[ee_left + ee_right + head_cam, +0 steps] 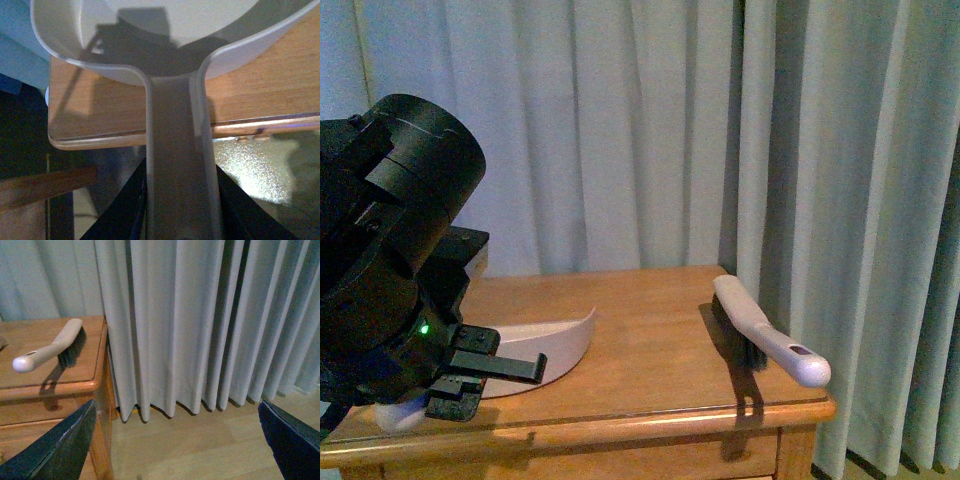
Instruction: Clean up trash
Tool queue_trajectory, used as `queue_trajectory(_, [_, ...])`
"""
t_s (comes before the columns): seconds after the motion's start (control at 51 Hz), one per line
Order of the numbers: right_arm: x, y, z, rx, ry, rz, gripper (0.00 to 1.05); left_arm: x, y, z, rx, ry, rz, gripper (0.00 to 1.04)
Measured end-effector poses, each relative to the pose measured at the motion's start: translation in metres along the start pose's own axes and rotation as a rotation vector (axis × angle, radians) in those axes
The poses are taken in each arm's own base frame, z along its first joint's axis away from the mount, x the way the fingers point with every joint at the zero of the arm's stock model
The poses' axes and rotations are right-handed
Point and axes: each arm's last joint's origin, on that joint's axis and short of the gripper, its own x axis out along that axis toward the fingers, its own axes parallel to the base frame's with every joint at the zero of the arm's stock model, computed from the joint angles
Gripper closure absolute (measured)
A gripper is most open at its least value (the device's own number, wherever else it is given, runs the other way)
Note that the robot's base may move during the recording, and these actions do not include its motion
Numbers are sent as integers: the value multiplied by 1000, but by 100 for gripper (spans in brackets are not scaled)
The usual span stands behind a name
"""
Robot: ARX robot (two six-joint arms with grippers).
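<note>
My left gripper (480, 376) is shut on the handle of the pale dustpan (556, 345), which rests on the left part of the wooden table (650, 400). In the left wrist view the dustpan handle (181, 165) runs between the dark jaws of my left gripper (182, 222), with the pan's bowl (175, 30) lying over the tabletop. The white-handled, dark-bristled brush (767, 335) lies at the table's right edge; it also shows in the right wrist view (52, 346). My right gripper (175, 450) is open and empty, off the table's right side above the floor. No trash wad shows in any view.
Pale curtains (650, 130) hang close behind and to the right of the table. The table's front edge (125, 139) and right corner (95, 385) are near the arms. A wooden floor (200, 450) lies below the right gripper.
</note>
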Motion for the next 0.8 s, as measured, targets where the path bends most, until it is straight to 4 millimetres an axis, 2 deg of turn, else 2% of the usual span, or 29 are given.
queue_trajectory(0.137, [0,0,0,0,0,0,7,-2,-2,2,-22,-71,-10,76])
queue_trajectory(0.235, [0,0,0,0,0,0,7,-16,-4,5,-25,-156,-34,76])
queue_trajectory(0.372, [0,0,0,0,0,0,7,-46,-1,12,-35,-315,-69,76])
queue_trajectory(0.49, [0,0,0,0,0,0,7,-73,7,10,-43,-482,-59,76])
queue_trajectory(0.646, [0,0,0,0,0,0,7,-125,27,-5,-38,-769,-81,76])
queue_trajectory(0.803, [0,0,0,0,0,0,7,-153,45,-24,-37,-922,-91,76])
